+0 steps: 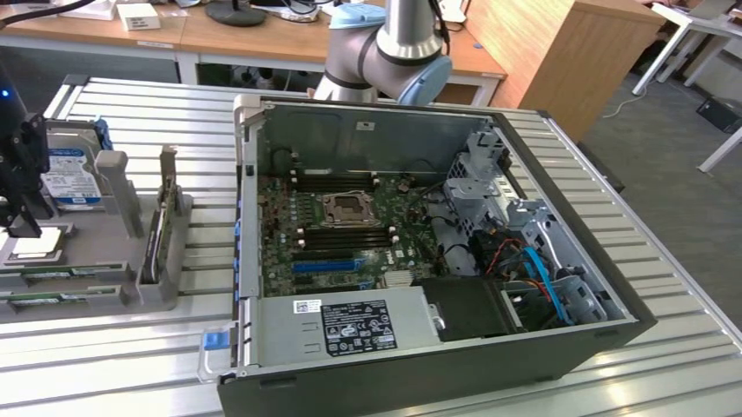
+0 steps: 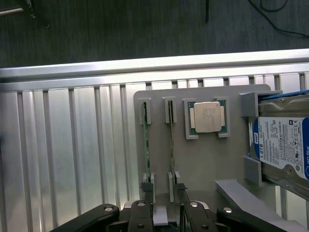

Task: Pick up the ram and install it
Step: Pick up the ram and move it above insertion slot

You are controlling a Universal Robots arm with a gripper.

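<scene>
Two ram sticks stand on edge in a grey holder (image 2: 203, 164): one ram (image 2: 172, 140) and a second ram (image 2: 145, 135) beside it. In the exterior view they lie as green strips (image 1: 58, 276) near the holder's front. My gripper (image 2: 163, 191) hangs open above the holder, over the sticks' near ends. One dark fingertip (image 2: 146, 186) is over the end of one stick, the other past the second stick. Nothing is held. At the exterior view's left edge my gripper (image 1: 23, 228) hovers over the holder. The open computer case (image 1: 383, 113) shows its motherboard (image 1: 336, 230).
On the holder also sit a processor chip (image 2: 207, 117), a silver hard drive (image 2: 285, 145) with a blue-white label, and an upright card (image 1: 162, 234) with a metal bracket. The ribbed metal table (image 1: 116, 365) ends close beyond the holder. The arm's base (image 1: 388, 61) stands behind the case.
</scene>
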